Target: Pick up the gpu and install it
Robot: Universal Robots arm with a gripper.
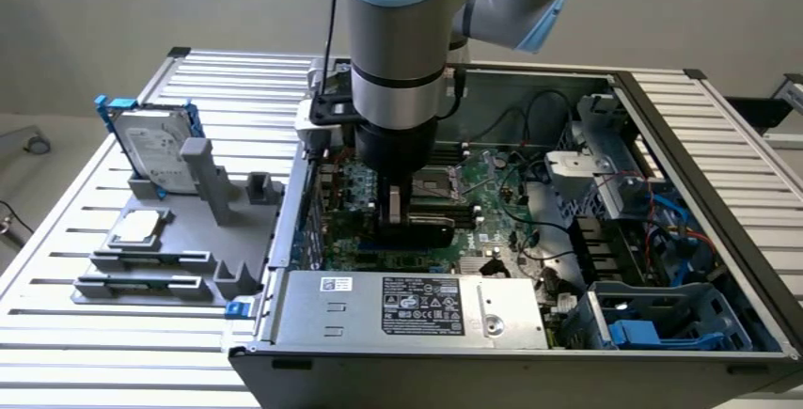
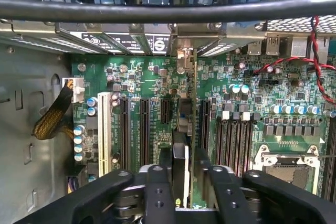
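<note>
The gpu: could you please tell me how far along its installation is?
Pickup looks done: the gpu stands on edge between the opened fingers, inside the open computer case. It stands among the motherboard's expansion slots. The release is done, since the fingers are part open around it, but I cannot tell whether it is fully seated.

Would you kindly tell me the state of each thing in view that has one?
Black-fingered gripper: part open around the gpu.
Thin gpu, green board and black shroud: standing on edge among the motherboard slots.
Grey metal computer case: open, side off.
Silver hard drive in blue frame: upright in the grey holder.
Small square silver processor chip: flat on that holder.
</note>
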